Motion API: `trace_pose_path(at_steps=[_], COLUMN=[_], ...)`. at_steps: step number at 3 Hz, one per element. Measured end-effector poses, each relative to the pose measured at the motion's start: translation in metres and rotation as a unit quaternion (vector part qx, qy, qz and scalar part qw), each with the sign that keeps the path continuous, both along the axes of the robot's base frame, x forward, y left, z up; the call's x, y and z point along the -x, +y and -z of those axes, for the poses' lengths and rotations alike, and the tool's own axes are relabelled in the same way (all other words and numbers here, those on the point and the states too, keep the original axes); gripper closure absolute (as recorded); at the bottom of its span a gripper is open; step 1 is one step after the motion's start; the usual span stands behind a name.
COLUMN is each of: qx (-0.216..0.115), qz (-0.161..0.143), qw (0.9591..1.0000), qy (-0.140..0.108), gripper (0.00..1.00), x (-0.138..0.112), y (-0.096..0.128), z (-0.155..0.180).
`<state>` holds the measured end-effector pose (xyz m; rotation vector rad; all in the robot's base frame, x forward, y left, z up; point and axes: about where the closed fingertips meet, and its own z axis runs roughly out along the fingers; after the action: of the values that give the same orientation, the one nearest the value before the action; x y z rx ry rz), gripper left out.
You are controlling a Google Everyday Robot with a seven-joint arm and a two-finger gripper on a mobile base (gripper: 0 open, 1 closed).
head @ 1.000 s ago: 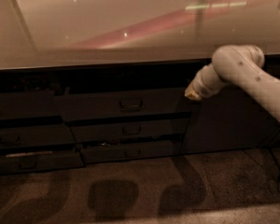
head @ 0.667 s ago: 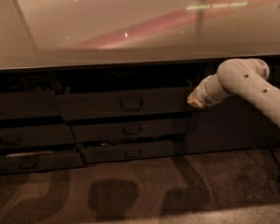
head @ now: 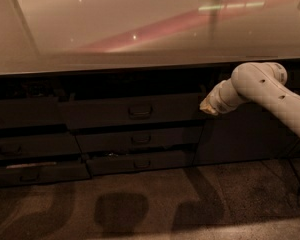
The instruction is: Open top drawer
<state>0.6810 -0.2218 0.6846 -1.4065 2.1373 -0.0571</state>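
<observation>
Starting at 9 o'clock with a neighbouring stack of drawers (head: 30, 145). Finding the top drawer (head: 100, 113) near the middle, under the counter (head: 140, 29) edge, its loop handle (head: 140, 112) centred, two shallower drawers (head: 140, 139) lying below toward 6 o'clock. Hovering the gripper (head: 208, 107) at 3 o'clock of that drawer front, just beside its right end, apart from the handle; not managing to make out whether released or clenched. Trailing the pale arm (head: 270, 91) off toward 4 o'clock.
</observation>
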Motion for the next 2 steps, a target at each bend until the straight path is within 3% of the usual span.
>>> trace_pose_path(at_steps=[1, 2], qx=[0.0, 0.0], qz=[0.0, 0.0], qw=[1.0, 1.0], qy=[0.0, 0.0], gripper=[0.11, 0.0], x=[0.0, 0.0], y=[0.0, 0.0], z=[0.0, 0.0001])
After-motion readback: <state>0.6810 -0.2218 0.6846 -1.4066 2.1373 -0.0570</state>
